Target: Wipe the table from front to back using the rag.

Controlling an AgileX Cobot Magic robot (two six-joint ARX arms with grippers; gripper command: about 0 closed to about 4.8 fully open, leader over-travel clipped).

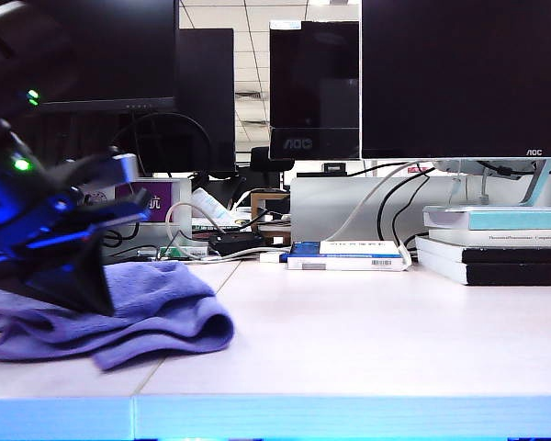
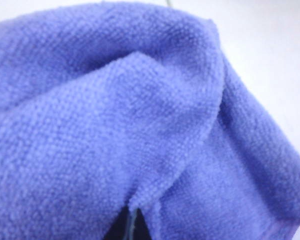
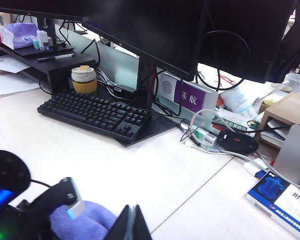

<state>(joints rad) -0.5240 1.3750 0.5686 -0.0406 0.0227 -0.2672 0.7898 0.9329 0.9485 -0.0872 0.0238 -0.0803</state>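
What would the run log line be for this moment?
left gripper: shut on rag, low at table front-left | right gripper: shut, holding nothing, off the rag | rag: bunched

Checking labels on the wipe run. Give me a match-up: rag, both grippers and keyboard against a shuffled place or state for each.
Things:
1. rag
2. left gripper
3. right gripper
4. keyboard

Place or state:
A. jaws shut on nothing, seen only in its own wrist view, over the table near the rag
B. bunched at the table's front left
C. black, at the foot of a monitor
D. jaws shut on the rag, at the left of the exterior view

Pairs: 1-B, 2-D, 3-A, 4-C
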